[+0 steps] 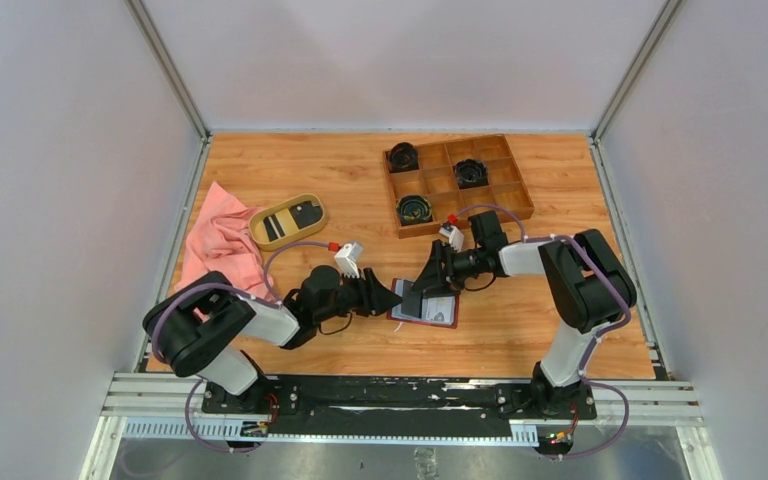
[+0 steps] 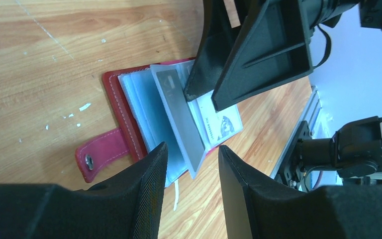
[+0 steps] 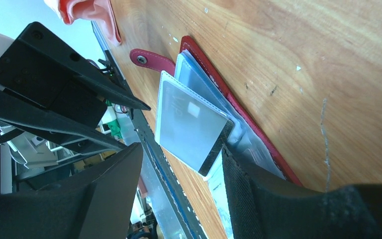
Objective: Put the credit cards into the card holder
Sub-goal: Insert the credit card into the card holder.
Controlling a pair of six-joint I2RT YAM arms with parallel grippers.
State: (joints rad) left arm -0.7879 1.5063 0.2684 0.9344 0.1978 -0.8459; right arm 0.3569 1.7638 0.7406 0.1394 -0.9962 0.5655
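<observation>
1. Near-edge centre, 6 o'clock: red card holder (image 1: 430, 310) lies open, grey card (image 2: 179, 117) in a raised clear pocket (image 3: 179, 89).
2. Left gripper (image 2: 191, 154) jaws apart, empty, just short of card; right gripper (image 3: 183, 149) jaws apart, straddling pocket.
3. Risk: pocket flops, card slides out if either finger nudges it.

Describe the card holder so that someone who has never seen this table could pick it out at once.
Start at the wooden table, near its front edge, where the left arm and right arm meet. Lying open there is the card holder. Unlike the tan oval dish and compartment box farther back, it is dark red leather with a snap tab and clear pockets.
</observation>
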